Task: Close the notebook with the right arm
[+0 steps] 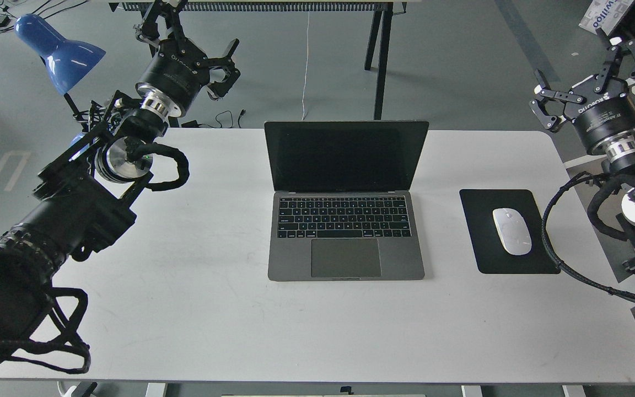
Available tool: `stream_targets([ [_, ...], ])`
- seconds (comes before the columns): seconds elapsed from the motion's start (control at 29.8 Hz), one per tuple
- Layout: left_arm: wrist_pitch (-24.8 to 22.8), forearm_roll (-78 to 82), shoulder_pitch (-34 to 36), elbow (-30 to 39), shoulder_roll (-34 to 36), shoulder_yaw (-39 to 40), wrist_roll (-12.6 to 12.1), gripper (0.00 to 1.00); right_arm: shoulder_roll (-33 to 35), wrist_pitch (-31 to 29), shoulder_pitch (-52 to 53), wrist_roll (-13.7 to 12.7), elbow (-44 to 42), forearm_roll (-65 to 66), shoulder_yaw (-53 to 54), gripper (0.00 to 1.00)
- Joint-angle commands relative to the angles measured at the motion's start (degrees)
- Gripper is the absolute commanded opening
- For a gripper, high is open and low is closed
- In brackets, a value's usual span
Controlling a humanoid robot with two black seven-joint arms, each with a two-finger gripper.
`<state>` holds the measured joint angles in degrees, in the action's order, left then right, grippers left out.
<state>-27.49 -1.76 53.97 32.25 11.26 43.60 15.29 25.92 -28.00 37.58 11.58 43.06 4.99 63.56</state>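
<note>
Grey notebook stands open on the counter. Right end effector is spread and empty, well apart; left end effector likewise spread.

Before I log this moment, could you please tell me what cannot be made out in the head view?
- Notebook: its lid's outer side faces away, hidden behind the black screen.
- Blue lamp: its base is hidden behind the left arm.
- Right arm: its lower part is cut off by the right edge; only the wrist and right claw show, fingers spread.
- Left claw: fingers spread, above the far table edge.
</note>
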Motion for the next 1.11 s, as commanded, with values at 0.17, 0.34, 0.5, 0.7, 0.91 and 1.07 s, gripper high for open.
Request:
stream_targets([
  [0.17,0.0,0.0,0.0,0.0,0.0,0.1,0.1,1.00,4.8,0.0,17.6,-0.3,-6.7,1.9,-19.7,1.00],
  [0.34,0.0,0.0,0.0,0.0,-0.1,0.1,0.1,1.00,3.2,0.8,30.7,-0.6,-11.9,3.6,-40.1,1.00],
  [0.5,0.0,-0.1,-0.1,0.1,-0.1,0.1,0.1,1.00,-3.6,1.3,33.6,-0.8,-12.7,3.5,-46.6,1.00],
  [0.7,0.0,-0.1,-0.1,0.1,-0.1,0.1,0.1,1.00,-10.8,1.3,32.6,-1.6,-12.7,3.4,-47.0,1.00],
  [0.91,0.0,0.1,-0.1,0.1,0.0,0.0,0.1,1.00,-13.6,1.2,29.3,-3.0,-12.8,3.2,-46.6,1.00],
  [1.07,-0.1,0.2,-0.1,0.1,0.0,0.0,0.0,1.00,-13.7,1.2,28.0,-6.4,-12.8,2.7,-46.2,1.00],
])
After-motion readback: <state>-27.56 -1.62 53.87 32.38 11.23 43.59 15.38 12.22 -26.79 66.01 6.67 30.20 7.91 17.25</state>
